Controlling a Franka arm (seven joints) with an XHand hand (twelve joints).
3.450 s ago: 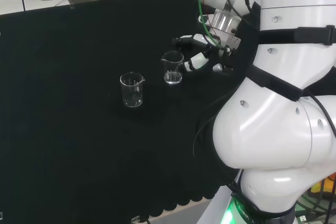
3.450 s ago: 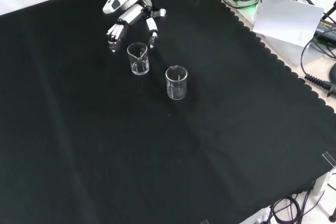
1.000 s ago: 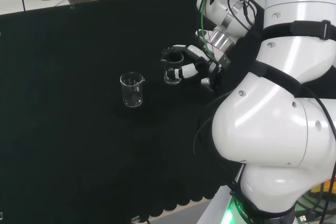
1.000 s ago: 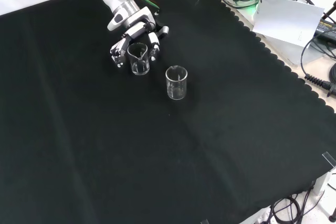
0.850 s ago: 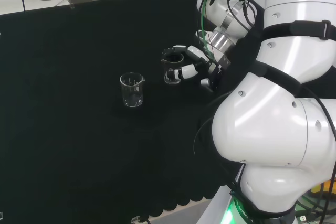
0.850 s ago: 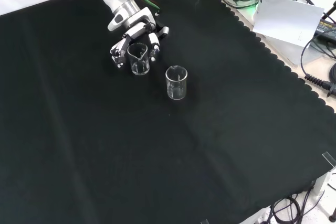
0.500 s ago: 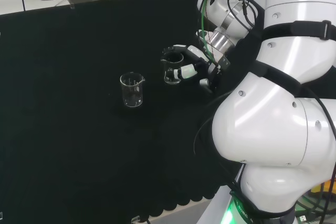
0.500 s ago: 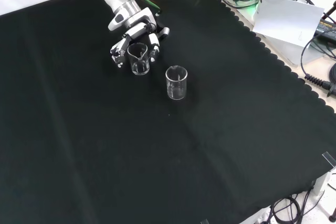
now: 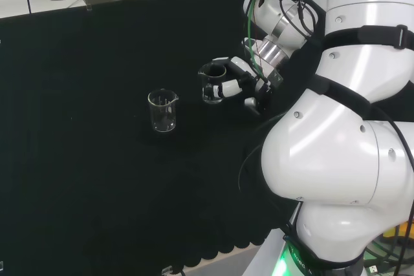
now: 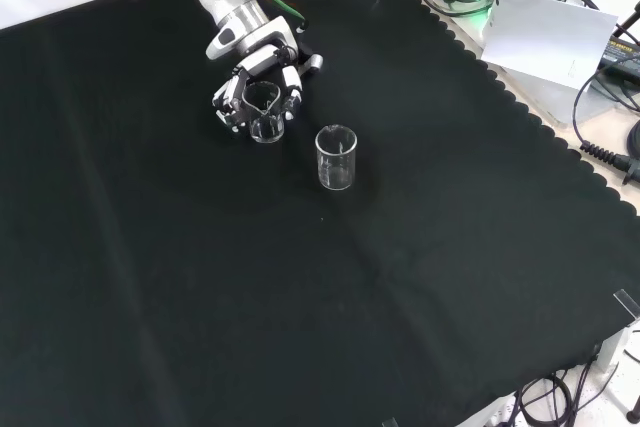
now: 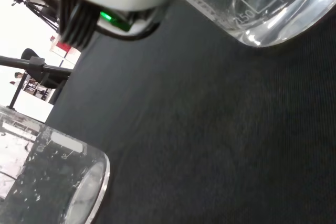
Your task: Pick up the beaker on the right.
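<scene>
Head view: you have two clear beakers on the black cloth [image 9: 77, 159]. The hand [image 9: 238, 82] curls round the right beaker [image 9: 211, 84] (its base on the cloth); the left beaker [image 9: 162, 111] stands apart.

Front view: two again, the held one [image 10: 264, 112] farther.

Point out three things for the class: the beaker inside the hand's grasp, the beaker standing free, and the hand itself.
grasped beaker [image 10: 266, 128], front view, lower glass wall between the fingers
free beaker [image 9: 163, 113], head view, middle of its clear wall
hand [image 9: 237, 84], head view, its white palm beside the grasped beaker
</scene>
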